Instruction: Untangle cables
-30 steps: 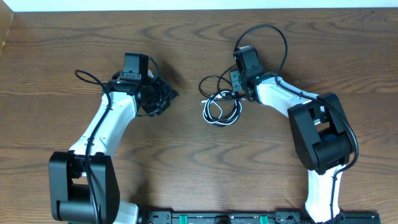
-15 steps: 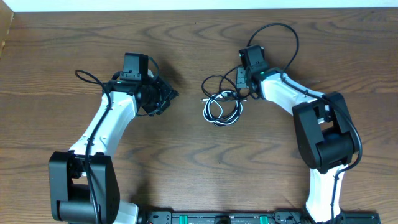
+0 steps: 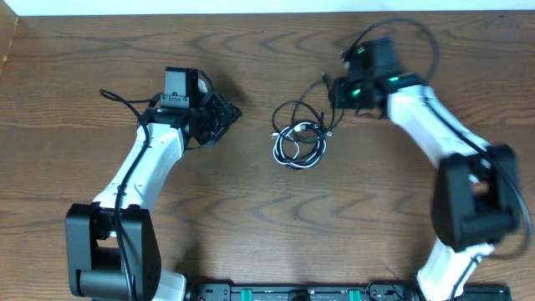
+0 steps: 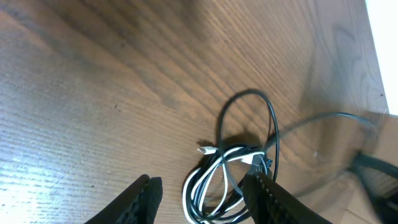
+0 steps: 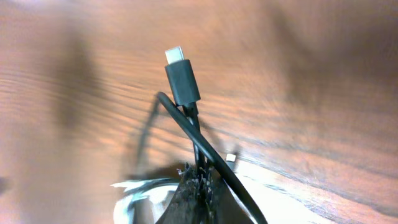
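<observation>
The cables [image 3: 298,144] lie as a small coil of black and white cords in the middle of the table, with a black loop [image 3: 288,109] reaching up and left. My right gripper [image 3: 336,90] is up and right of the coil, shut on a black cable whose USB-C plug [image 5: 182,78] sticks out past the gripper [image 5: 199,182]. My left gripper [image 3: 227,113] hovers left of the coil, apart from it. In the left wrist view it [image 4: 205,200] is open, with the coil [image 4: 217,180] lying ahead between the fingers [image 4: 146,194].
The brown wooden table's far edge [image 3: 251,14] meets a white strip at the top. Both arm bases and a black rail [image 3: 292,293] stand along the near edge. The arms' own thick black wires [image 3: 401,33] loop above the wrists.
My right gripper has shut on a black cable end and moved up and to the right with it, drawing that strand out of the coil. The left gripper opened slightly, hardly moving.
</observation>
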`<state>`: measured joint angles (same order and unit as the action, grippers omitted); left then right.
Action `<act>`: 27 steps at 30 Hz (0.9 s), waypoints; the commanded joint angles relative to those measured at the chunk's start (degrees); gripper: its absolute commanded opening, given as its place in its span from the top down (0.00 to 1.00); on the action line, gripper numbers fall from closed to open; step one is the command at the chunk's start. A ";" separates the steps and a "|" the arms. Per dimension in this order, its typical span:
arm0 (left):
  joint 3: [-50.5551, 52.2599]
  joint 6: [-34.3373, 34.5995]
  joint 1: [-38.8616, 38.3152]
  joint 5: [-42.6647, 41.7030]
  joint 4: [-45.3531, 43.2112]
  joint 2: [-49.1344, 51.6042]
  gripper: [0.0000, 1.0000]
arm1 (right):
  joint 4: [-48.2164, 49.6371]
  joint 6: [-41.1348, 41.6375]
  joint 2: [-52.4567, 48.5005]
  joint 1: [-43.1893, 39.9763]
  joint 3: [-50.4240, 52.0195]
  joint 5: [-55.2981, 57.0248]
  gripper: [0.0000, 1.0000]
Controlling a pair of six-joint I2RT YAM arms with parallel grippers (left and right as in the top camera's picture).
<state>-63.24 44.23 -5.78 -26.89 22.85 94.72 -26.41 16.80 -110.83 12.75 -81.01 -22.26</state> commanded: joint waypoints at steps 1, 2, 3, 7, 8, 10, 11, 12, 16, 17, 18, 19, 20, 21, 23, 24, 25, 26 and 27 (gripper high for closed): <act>0.24 -3.89 -0.02 -7.04 -4.00 -0.39 0.50 | -1.33 -5.25 7.04 -2.58 -2.14 -21.66 0.99; 0.24 -4.52 -0.02 -9.16 -5.68 -0.39 0.49 | -1.46 -6.69 7.78 -3.10 -2.14 -26.01 0.99; 0.24 -4.83 -0.02 -11.61 -7.63 -0.39 0.48 | -1.46 -7.82 8.33 -3.54 -2.14 -29.59 0.99; 0.24 -4.79 -0.02 -22.56 -17.75 -0.39 0.47 | -0.61 -8.28 9.01 -5.33 -2.14 -44.19 0.99; 0.24 -4.79 -0.02 -24.87 -19.67 -0.39 0.47 | -0.96 -8.26 8.92 -5.55 -2.14 -45.24 0.99; 0.24 -4.79 -0.07 -28.39 -23.10 -0.39 0.47 | -2.19 -8.07 8.92 -5.70 -2.12 -45.59 0.99; 0.24 -4.81 -0.15 -28.81 -23.98 -0.39 0.47 | -2.64 -8.11 8.92 -5.70 -2.14 -45.20 0.99; 0.24 -4.96 -0.15 -28.41 -24.06 -0.39 0.46 | -3.06 -8.09 8.92 -5.70 -2.14 -44.15 0.99; 0.24 -9.77 -0.15 -21.42 -18.08 -0.39 0.45 | -10.73 -8.09 8.92 -5.09 -2.12 -28.41 0.91; 0.24 -10.27 -0.15 -19.85 -16.48 -0.39 0.45 | -12.26 -8.17 8.92 -4.61 -2.10 -24.90 0.75; 0.24 -10.80 -0.15 -18.23 -14.91 -0.39 0.45 | -13.35 -8.31 8.92 -4.02 -2.08 -20.81 0.57; 0.24 -11.06 -0.15 -16.92 -13.42 -0.39 0.45 | -13.81 -8.33 8.92 -3.56 -2.08 -18.86 0.51; 0.24 -11.08 -0.15 -15.82 -12.04 -0.39 0.44 | -14.80 -8.28 8.92 -2.97 -2.05 -16.11 0.45; 0.24 -11.23 -0.15 -15.41 -11.06 -0.39 0.44 | -15.34 -8.28 8.92 -2.45 -1.84 -15.10 0.42; 0.24 -11.67 -0.15 -14.62 -9.09 -0.39 0.44 | -14.47 -7.98 8.81 -0.87 -0.28 -14.75 0.38; 0.24 -11.67 -0.17 -13.66 -7.76 -0.39 0.44 | -13.46 -4.70 8.52 0.98 1.33 -14.71 0.40; 0.24 -11.67 -0.17 -13.35 -7.17 -0.39 0.44 | -12.98 -3.15 8.44 2.25 2.08 -14.58 0.44; 0.24 -11.67 -0.17 -12.44 -6.25 -0.39 0.44 | -11.96 -0.04 7.74 4.68 3.06 -11.74 0.49; 0.24 -11.67 -0.17 -12.39 -6.12 -0.39 0.44 | -11.80 2.03 7.28 6.01 3.32 -8.61 0.54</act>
<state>-62.92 34.06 -5.89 -42.00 15.79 94.72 -38.98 12.16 -101.89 14.28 -79.68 -38.17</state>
